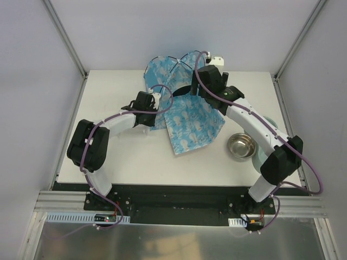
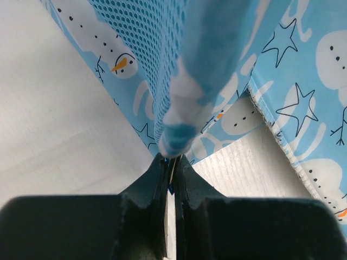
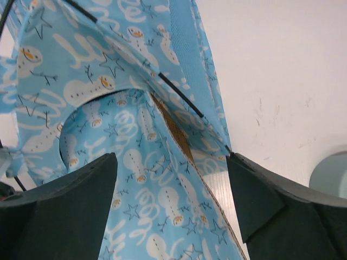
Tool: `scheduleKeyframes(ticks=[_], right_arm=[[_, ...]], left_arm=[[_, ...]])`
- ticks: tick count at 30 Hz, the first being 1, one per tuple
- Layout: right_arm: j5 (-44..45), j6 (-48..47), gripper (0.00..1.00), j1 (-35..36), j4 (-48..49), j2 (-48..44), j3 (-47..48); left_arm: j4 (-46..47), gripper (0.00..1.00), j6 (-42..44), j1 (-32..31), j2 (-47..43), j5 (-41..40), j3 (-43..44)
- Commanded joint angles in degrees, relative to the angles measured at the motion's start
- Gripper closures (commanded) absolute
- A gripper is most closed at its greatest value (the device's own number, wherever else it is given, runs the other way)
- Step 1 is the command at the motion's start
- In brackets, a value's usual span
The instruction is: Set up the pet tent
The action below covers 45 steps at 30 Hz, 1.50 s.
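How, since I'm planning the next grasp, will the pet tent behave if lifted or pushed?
Likely floppy: the pet tent fabric hangs in a soft fold where the left gripper pinches it. Probably light, being thin cloth and mesh. Its thin black poles bow, so it may spring or shift when pushed.

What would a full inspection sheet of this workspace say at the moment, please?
Surface: white table, no spills seen.
Job's things: pet tent at the far edge, poles crossed, fabric slack; printed mat in front of it.
Clutter: metal bowl by the right arm; pale round item partly hidden under that arm.
Grippers: left gripper shut on a tent fold; right gripper open, astride the tent's edge.
Cables: purple cables loop along both arms; no snag seen.
Surroundings: white walls, metal frame posts.
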Motion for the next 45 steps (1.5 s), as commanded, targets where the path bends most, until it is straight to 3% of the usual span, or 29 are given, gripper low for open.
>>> scheduleKeyframes(ticks=[1,9,17,24,30,33,36,41,45], right_arm=[[-3.1,3.1,0.12,-0.2,-11.0,-5.7,-0.3],[-3.3,17.2,0.11,-0.2,-18.1,-23.3,-17.6],[-9.1,21.2,0.11,-0.2,-13.0,-31.9,-32.9],[-16.8,23.1,0.11,-0.2,7.0,-31.5,-48.4],[-21.2,24.2,0.15,-0.2,26.0,-23.3,-51.2],[-23.4,24.3,0.21,-0.2,28.4,-18.3,-48.5],[-25.3,25.3,0.35,-0.2,30.6,-15.7,-47.1],[-24.2,27.4,0.65,-0.1,33.9,-16.2,-46.2],[-21.9,28.4,0.76,-0.1,35.1,-14.7,-44.3]], left_arm=[[-3.2,1.0,-2.6,-0.5,0.9,-0.5,1.6],[-3.5,1.0,-3.3,-0.5,1.3,-1.2,2.0],[-4.3,1.0,-5.0,-0.5,1.6,-0.5,2.8],[-4.7,1.0,-6.5,-0.5,1.3,0.6,3.2],[-5.1,1.0,-7.3,-0.5,0.3,3.3,3.0],[-5.2,1.0,-7.7,-0.5,0.1,4.9,2.7],[-5.3,1.0,-7.6,-0.5,-0.2,6.2,2.5],[-5.3,1.0,-7.6,-0.5,-0.4,8.0,2.3],[-5.4,1.0,-7.4,-0.5,-0.6,8.9,2.1]])
